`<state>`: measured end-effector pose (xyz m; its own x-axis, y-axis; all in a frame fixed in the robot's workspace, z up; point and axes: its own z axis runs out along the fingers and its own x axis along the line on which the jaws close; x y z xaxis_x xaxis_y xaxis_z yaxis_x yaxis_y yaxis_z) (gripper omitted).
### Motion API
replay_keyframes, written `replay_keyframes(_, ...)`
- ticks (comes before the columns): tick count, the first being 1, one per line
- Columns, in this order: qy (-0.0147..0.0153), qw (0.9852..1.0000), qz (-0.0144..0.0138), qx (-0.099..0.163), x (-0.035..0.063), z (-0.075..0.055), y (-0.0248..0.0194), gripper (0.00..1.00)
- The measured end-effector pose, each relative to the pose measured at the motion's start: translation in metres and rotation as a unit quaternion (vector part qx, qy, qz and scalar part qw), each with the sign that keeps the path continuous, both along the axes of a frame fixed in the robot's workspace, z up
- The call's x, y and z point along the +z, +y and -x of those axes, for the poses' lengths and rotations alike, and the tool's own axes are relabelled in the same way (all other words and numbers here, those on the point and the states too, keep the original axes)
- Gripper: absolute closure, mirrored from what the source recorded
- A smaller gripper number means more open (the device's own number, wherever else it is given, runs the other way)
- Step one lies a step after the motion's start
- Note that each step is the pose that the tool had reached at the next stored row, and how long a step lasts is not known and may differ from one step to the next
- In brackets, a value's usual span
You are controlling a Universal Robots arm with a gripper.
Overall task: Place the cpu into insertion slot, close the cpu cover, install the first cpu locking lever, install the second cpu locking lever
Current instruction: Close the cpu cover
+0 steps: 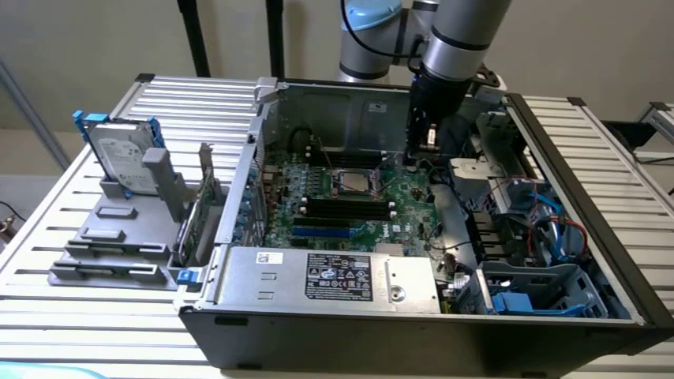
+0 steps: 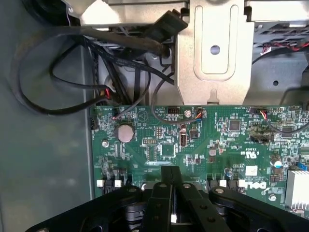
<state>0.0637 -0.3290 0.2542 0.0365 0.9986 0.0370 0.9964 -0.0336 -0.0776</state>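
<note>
The hand (image 2: 171, 174) hangs low over the green board (image 2: 231, 145), its black fingers pressed tight together. A round coin battery (image 2: 125, 132) sits on the board near its corner. Past the board's edge, black cables (image 2: 63, 72) loop beside a silvery metal bracket (image 2: 215, 72).

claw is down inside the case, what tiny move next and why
Probably ease the claw toward the exterior view's left, nearer the insertion slot. It is shut and low over the green board, beside the slot on that view's right, not yet at its rim.
</note>
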Motion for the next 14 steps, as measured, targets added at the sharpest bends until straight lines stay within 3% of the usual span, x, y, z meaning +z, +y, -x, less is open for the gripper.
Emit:
replay_keyframes(2, 0.0088, 1.0, 0.0, 0.0, 0.0, 0.0, -0.0001, 0.89)
replay_keyframes(5, 0.0153, 0.9999, 0.0002, 0.001, 0.0, 0.0, -0.0004, 0.89)
replay_keyframes(14, 0.0155, 0.9999, 0.0006, 0.003, 0.0008, 0.017, -0.0008, 0.89)
